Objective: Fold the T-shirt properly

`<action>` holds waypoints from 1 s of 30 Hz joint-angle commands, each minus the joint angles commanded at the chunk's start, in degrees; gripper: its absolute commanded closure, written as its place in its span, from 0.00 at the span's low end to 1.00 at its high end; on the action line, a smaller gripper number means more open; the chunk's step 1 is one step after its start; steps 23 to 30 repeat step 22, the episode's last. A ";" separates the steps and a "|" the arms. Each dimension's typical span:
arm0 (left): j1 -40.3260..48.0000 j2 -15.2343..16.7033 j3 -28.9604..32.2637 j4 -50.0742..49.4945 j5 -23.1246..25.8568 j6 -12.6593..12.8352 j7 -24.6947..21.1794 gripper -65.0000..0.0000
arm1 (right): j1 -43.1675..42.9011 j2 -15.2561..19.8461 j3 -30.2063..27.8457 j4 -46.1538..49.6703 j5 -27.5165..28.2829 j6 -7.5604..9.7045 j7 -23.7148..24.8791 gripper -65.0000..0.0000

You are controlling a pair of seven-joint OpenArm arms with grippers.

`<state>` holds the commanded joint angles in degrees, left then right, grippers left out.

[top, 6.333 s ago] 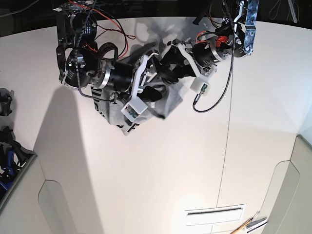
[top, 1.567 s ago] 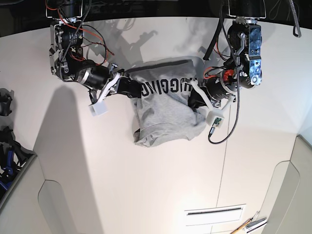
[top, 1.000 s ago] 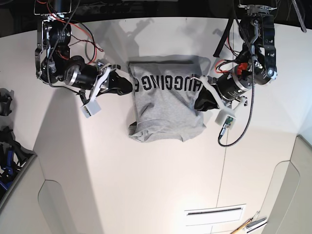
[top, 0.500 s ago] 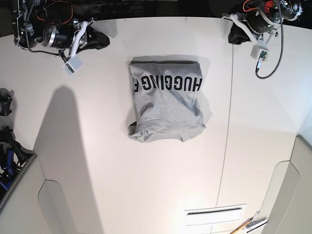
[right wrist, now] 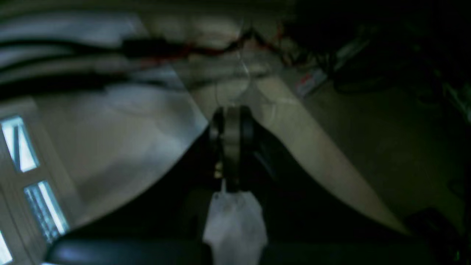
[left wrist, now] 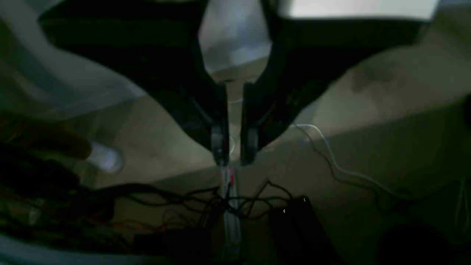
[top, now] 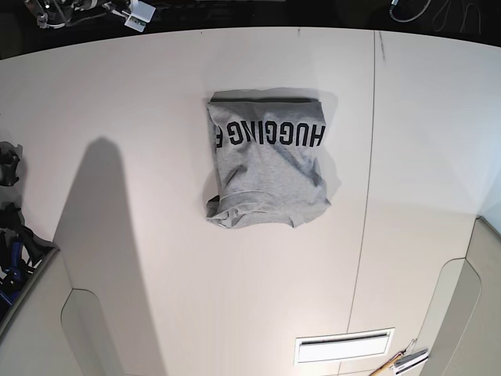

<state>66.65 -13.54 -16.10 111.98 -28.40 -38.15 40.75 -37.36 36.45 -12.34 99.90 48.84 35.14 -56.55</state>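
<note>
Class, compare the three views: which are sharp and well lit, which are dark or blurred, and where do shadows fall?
Base view: bright and sharp, the T-shirt clear, a broad soft shadow on the table to its left. Left wrist view: dim, blurred, left claw silhouetted. Right wrist view: dark, smeared.

The folded cotton T-shirt (top: 268, 168) is heather grey, with a band of big black block lettering across its upper part. It lies on a plain off-white table (top: 156, 274) crossed by a thin dark seam line (top: 368, 180). In the dim wrist views, the left hand (left wrist: 233, 147) and the right hand (right wrist: 231, 147) both show black fingers.
</note>
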 joint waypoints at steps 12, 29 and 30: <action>-20.28 -7.39 25.18 -49.53 1.22 11.47 -22.58 0.90 | -0.24 -1.25 -17.64 -20.41 -30.49 -0.42 29.42 1.00; -33.03 -4.76 34.56 -62.07 1.25 24.52 -31.69 0.90 | 12.00 -4.33 -17.79 -40.57 -37.29 -0.44 35.80 1.00; -33.03 -4.76 34.56 -62.07 1.25 24.52 -31.69 0.90 | 12.00 -4.33 -17.79 -40.57 -37.29 -0.44 35.80 1.00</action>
